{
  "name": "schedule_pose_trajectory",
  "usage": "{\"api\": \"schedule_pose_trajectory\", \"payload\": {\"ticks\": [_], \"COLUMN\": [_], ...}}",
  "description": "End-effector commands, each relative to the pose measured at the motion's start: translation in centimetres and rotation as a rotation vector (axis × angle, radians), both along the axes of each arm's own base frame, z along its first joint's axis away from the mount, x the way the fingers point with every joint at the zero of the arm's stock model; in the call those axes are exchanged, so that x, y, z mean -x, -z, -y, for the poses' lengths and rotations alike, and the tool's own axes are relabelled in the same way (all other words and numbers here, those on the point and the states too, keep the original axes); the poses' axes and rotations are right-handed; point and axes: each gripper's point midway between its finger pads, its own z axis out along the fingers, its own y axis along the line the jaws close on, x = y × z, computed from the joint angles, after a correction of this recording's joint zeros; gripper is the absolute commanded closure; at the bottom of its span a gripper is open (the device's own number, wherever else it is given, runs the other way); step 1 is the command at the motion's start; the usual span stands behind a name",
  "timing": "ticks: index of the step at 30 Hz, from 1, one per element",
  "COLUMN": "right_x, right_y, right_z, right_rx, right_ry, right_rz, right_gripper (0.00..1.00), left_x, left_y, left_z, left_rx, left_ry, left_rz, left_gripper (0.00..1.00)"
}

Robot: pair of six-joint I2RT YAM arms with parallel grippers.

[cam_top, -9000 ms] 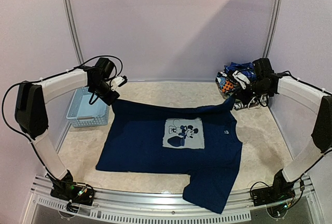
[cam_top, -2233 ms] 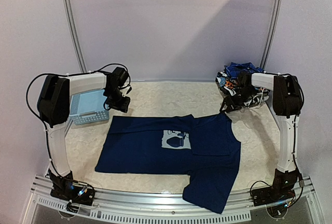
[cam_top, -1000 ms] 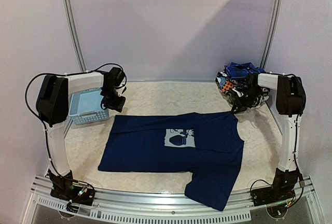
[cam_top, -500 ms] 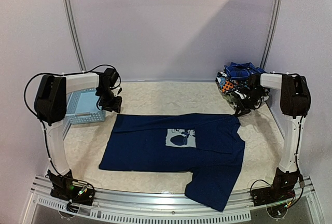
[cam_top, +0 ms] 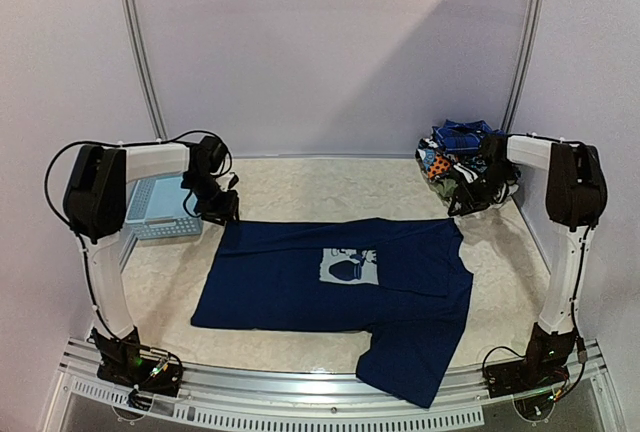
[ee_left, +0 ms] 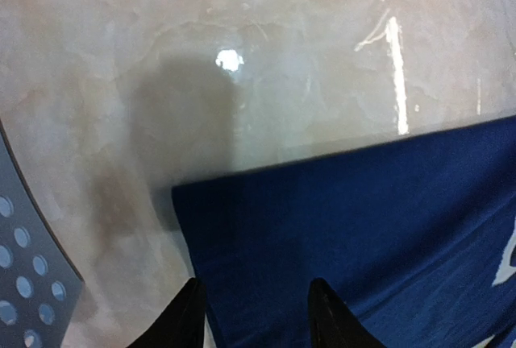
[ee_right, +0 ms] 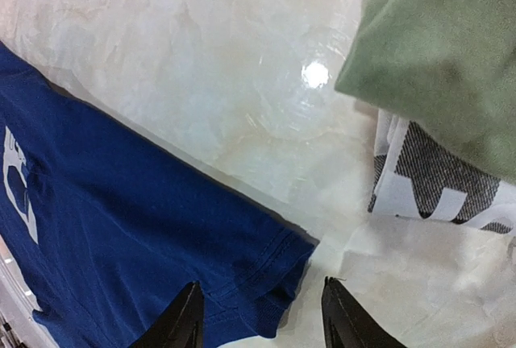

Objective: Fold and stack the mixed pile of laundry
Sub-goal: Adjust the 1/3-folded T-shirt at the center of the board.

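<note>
A navy T-shirt (cam_top: 300, 282) with a pale chest print (cam_top: 348, 265) lies spread flat on the table. Its near right part hangs over the front edge. My left gripper (cam_top: 222, 212) hovers open over the shirt's far left corner (ee_left: 322, 227), the cloth lying flat under the fingertips (ee_left: 187, 320). My right gripper (cam_top: 462, 204) stands open over the far right corner (ee_right: 266, 275), which lies loose on the table. The rest of the mixed laundry pile (cam_top: 458, 157) is heaped at the back right. A green garment (ee_right: 443, 58) and a grey-and-white printed one (ee_right: 427, 179) are close to the right fingers.
A light-blue slotted basket (cam_top: 155, 207) stands at the back left, just beside the left gripper; its wall (ee_left: 24, 283) shows in the left wrist view. Bare marble table (cam_top: 330, 187) lies behind the shirt. Walls close in on both sides.
The right gripper has opened and let go of the shirt's far right corner. The shirt's far edge now lies straighter and flat. The left gripper has moved lower.
</note>
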Motion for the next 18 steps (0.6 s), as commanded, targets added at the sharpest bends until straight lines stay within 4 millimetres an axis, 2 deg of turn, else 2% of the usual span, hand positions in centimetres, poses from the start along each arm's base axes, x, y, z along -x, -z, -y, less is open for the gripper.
{"api": "schedule_pose_trajectory", "payload": {"ticks": [1,4,6,12,16,18], "right_x": [-1.6,-1.9,-2.0,-1.7,-1.1,-0.9], "right_y": [-1.5,0.0,0.7,2.2,3.4,3.8], "right_z": [-0.5,-0.7,-0.5,-0.4,-0.1,-0.1], "right_rx": [-0.030,-0.041,-0.035,-0.025,-0.008,-0.010], "right_ry": [-0.030,-0.015,-0.005,-0.003,-0.005,-0.009], "right_rz": [0.050,0.013,-0.003,-0.053,-0.095,-0.111], "right_gripper": [0.50,0.49,0.49,0.52,0.54,0.60], "left_x": [0.5,1.8,2.5,4.6,5.4,5.6], "left_y": [-3.9,-3.6,-2.9,-0.2,0.7,1.3], "left_z": [2.6,3.9,4.1,3.9,3.2,3.0], "left_rx": [0.121,0.144,0.142,0.136,0.108,0.089], "left_ry": [0.053,0.077,0.085,0.082,0.068,0.067], "left_rz": [0.076,0.041,0.008,-0.087,-0.117,-0.130], "left_gripper": [0.56,0.56,0.57,0.61,0.61,0.62]}}
